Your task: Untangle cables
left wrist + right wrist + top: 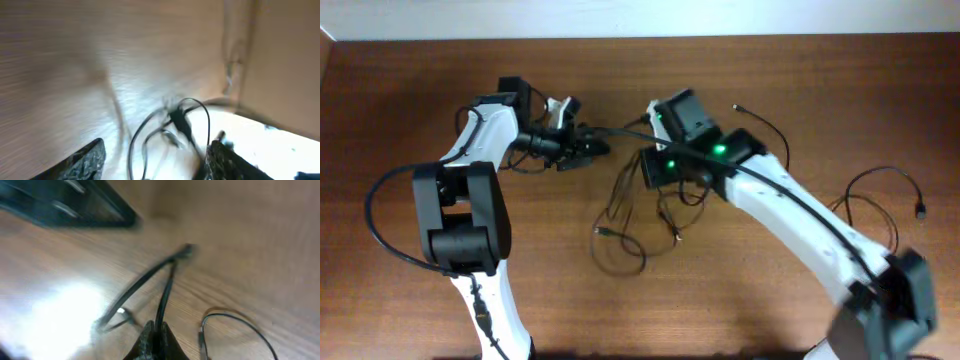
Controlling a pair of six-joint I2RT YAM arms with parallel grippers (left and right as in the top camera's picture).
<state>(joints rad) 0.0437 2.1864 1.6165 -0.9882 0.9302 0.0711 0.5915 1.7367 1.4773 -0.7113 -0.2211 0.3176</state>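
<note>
1. Your right gripper is pinching one black cord; grip it firmly.
2. Your left gripper is open, short of the cables; close on a different strand.
3. The cables lie tangled on the wooden table between the arms; pull apart slowly.

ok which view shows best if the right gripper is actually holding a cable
Right wrist view: the right gripper is shut on a thin black cable running up from its tips. Overhead, the right arm hides those tips. The left wrist view, blurred, does not show it.
</note>
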